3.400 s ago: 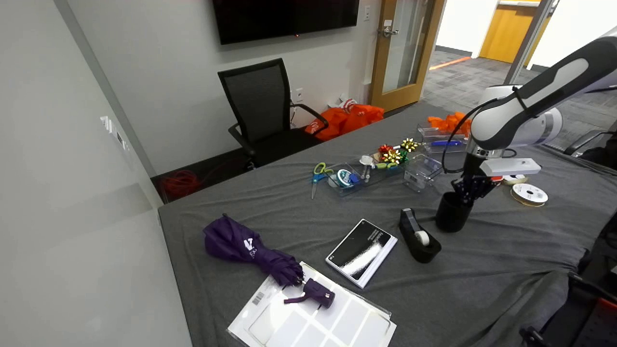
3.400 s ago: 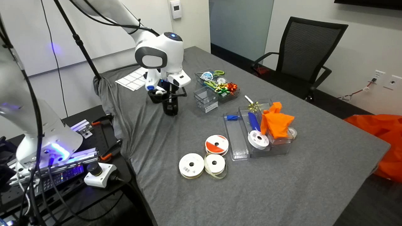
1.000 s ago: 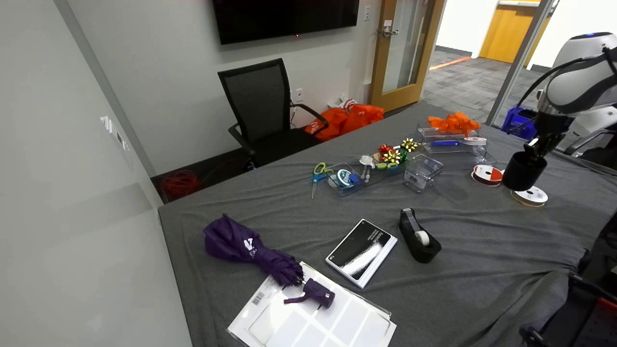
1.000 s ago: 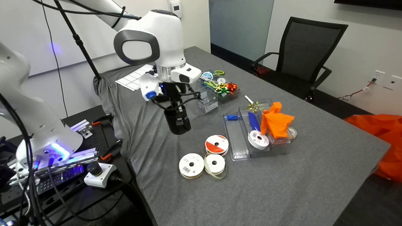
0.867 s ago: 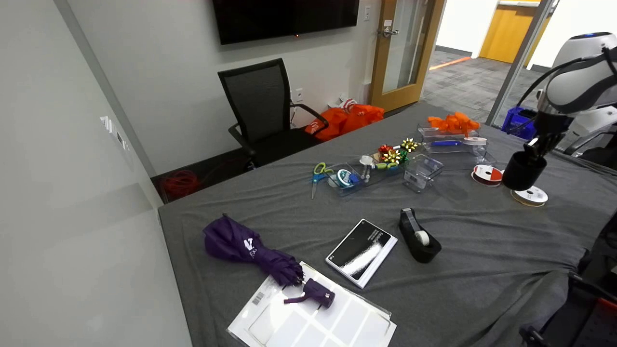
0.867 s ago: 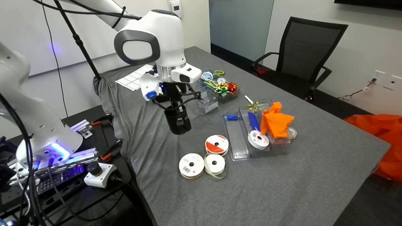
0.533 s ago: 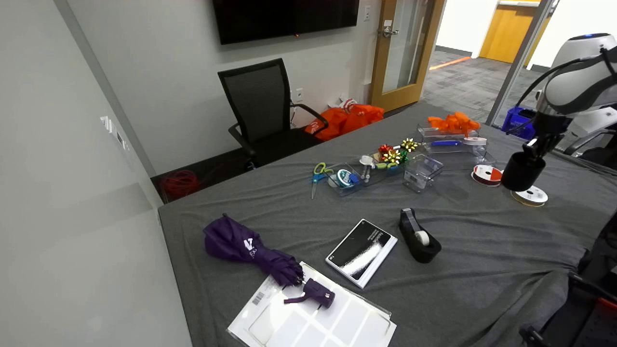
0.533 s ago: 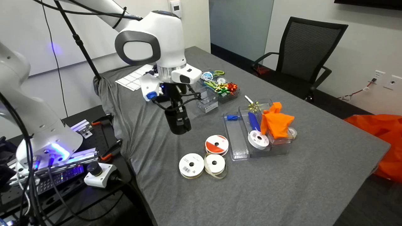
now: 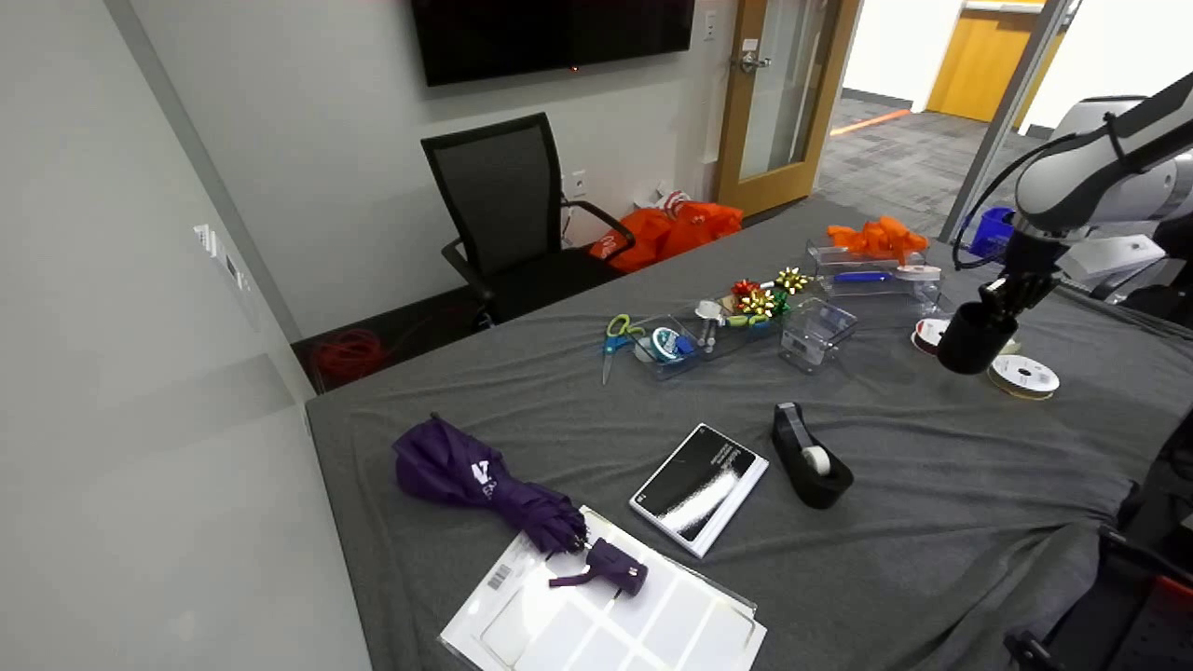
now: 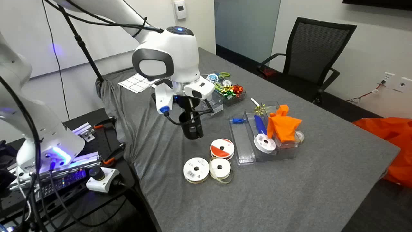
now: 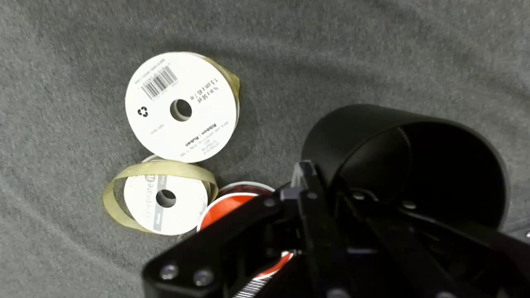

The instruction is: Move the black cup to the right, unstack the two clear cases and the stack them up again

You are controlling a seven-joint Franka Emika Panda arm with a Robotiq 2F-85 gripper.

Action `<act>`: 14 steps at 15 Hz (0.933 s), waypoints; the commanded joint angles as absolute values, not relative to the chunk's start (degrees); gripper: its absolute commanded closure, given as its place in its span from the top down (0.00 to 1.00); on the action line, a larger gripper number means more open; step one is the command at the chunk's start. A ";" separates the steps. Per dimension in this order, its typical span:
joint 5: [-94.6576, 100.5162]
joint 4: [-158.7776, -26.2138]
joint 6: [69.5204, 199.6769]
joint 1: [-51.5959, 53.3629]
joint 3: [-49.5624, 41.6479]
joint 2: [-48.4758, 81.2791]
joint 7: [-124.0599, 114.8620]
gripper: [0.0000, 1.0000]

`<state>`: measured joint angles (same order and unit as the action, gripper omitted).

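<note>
The black cup [image 9: 976, 343] hangs tilted above the grey table, near the ribbon spools; it also shows in an exterior view [image 10: 189, 128]. My gripper [image 9: 999, 300] is shut on the cup's wall. In the wrist view [image 11: 333, 182] one finger [image 11: 305, 178] lies outside the wall and the other reaches inside the dark opening of the cup [image 11: 352, 124]. The two clear cases look like small see-through boxes, stacked [image 9: 817, 334] on the table beside the bows. In an exterior view the gripper partly hides the cases [image 10: 217, 103].
Several ribbon spools [image 10: 196, 169] lie close to the cup. A black tape dispenser [image 9: 809, 457] and a black-covered book [image 9: 701, 486] lie nearby. Clear trays [image 10: 243, 141] hold ribbon and orange cloth [image 10: 283, 124]. A tray of bows [image 10: 233, 91] stands by the cases.
Over 3.4 s the cup was lifted from beside the tape dispenser and carried toward the spools. In the last half second it moved a little back toward the clear cases, still held.
</note>
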<state>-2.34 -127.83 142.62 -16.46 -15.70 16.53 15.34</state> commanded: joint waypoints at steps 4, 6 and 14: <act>-3.50 -119.99 143.70 -20.51 -14.31 24.54 15.41 0.02; -3.72 -118.72 143.58 -21.47 -13.82 25.99 16.00 0.02; -3.73 -116.76 141.44 -24.56 -11.64 28.33 18.70 0.02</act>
<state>-2.86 -118.45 143.32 -22.36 -13.14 27.84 16.08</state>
